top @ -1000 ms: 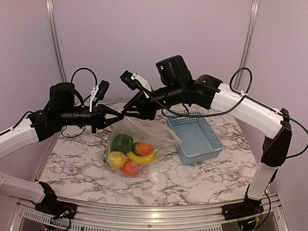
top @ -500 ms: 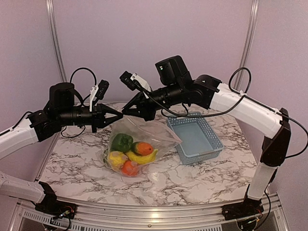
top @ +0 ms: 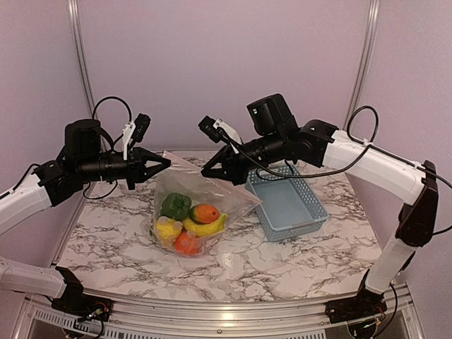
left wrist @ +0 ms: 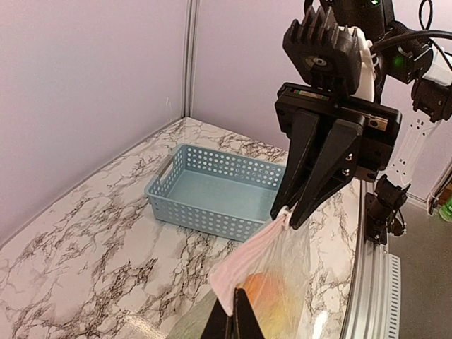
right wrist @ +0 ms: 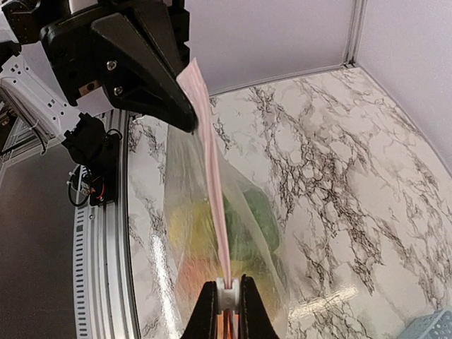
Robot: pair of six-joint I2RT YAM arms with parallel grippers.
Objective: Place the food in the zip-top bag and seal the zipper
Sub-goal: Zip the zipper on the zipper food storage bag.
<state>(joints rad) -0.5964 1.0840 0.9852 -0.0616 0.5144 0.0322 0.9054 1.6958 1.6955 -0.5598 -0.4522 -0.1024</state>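
Note:
The zip-top bag (top: 191,194) hangs between my two grippers, its bottom resting on the marble table. Inside lies the food: a green pepper (top: 175,205), an orange (top: 207,212), a yellow banana (top: 210,227), a lemon (top: 167,230) and a red-orange fruit (top: 186,244). The zipper (right wrist: 212,183) is a pink strip pulled taut along the bag's mouth. My left gripper (top: 167,162) is shut on one end of that strip (left wrist: 244,258). My right gripper (right wrist: 227,286) is shut on the zipper's white slider, a short way along the strip from the left gripper (right wrist: 185,120).
A grey-blue slotted basket (top: 289,201) with nothing in it stands on the table just right of the bag, below my right arm. Purple walls close in the back and sides. A metal rail runs along the table's near edge.
The right gripper has shut on the slider and moved right along the zipper. The left gripper has drawn back left, so the tips, nearly touching before, now stand apart with the strip stretched between them.

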